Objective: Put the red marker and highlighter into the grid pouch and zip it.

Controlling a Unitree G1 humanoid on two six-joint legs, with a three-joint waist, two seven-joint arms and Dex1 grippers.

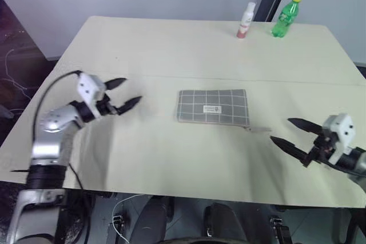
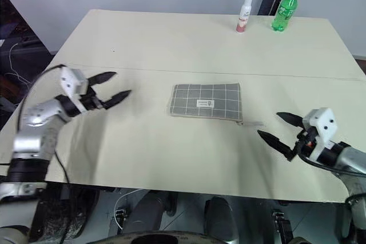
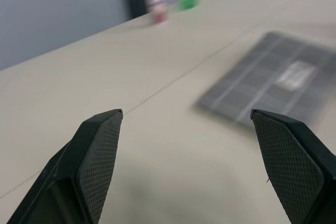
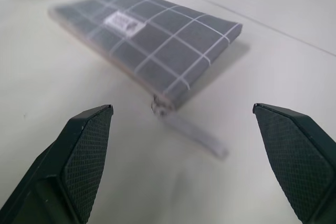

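The grid pouch lies flat in the middle of the table, grey with light lines and a small white label. Its zip tab sticks out at the near right corner. My left gripper hovers open to the left of the pouch, well apart from it and holding nothing. My right gripper stands open to the pouch's near right, just short of the tab, also with nothing in it. The red marker and the highlighter are hidden or out of view.
A white bottle with a pink base and a green bottle stand at the far right of the pale table. A seam runs across the tabletop behind the pouch.
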